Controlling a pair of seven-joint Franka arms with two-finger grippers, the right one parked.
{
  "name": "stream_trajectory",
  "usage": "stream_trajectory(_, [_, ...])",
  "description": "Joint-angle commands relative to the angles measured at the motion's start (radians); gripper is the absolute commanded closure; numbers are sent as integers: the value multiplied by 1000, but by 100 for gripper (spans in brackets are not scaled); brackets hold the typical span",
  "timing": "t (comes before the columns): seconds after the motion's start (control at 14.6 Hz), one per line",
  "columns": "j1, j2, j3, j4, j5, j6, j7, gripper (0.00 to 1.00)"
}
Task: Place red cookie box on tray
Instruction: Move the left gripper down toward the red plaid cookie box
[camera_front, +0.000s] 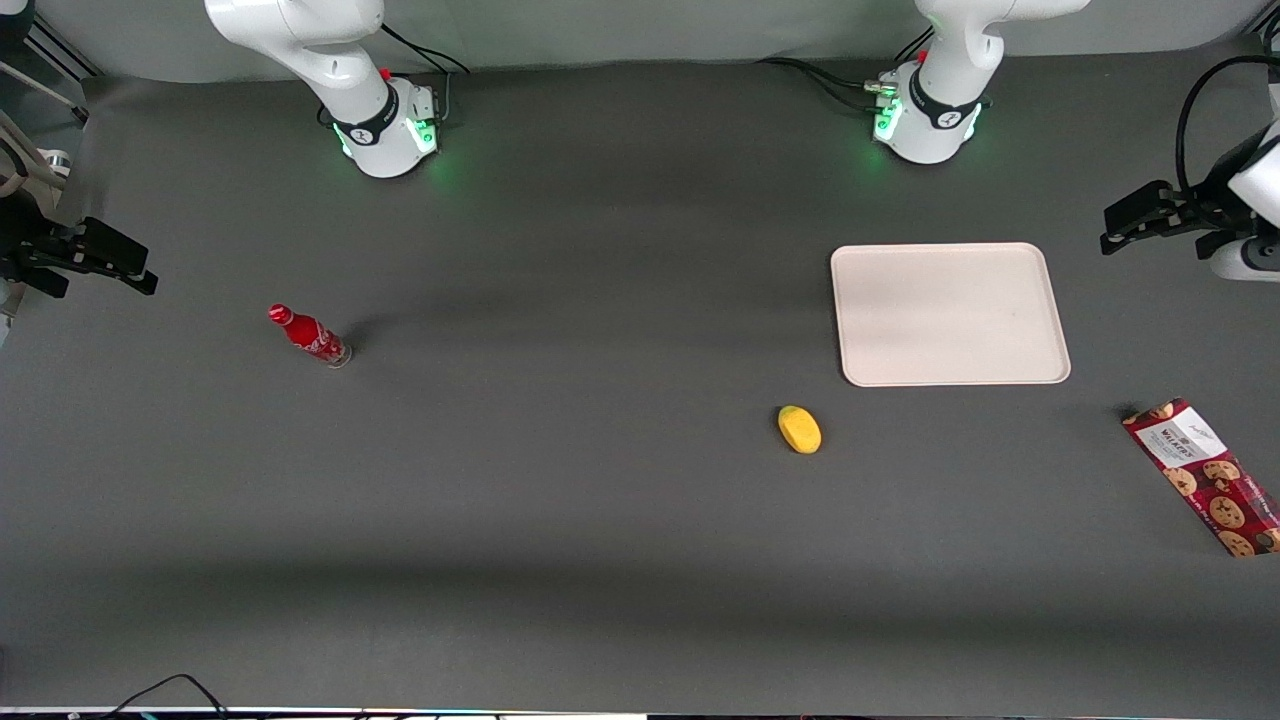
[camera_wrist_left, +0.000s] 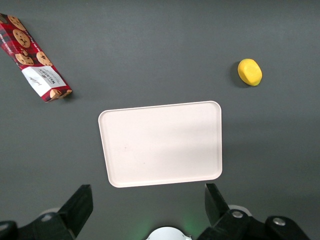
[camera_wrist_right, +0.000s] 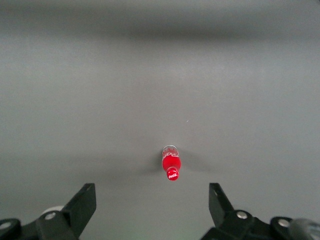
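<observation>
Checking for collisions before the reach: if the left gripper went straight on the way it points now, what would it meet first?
Probably the tray: the open gripper looks down over its edge. Its height is unclear.

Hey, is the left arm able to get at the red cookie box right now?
Probably yes. The red cookie box lies flat on bare table, apart from the tray and the yellow object, nothing on it. The gripper hangs open above the tray's edge.
</observation>
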Motion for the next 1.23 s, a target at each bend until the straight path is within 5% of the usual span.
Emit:
stream_trajectory(0.0, [6,-19,7,-16,-17,8,-6,0])
stream_trajectory(0.27, [7,-9,13,-16,-17,18,-1,0])
stream_trajectory(0.55, [6,79,139,3,-20,130,-18,0])
stream_trajectory(0.89, [26,354,277,152,-28,300,-14,0])
stream_trajectory(1.16, [110,566,285,250,-29,475,-18,0])
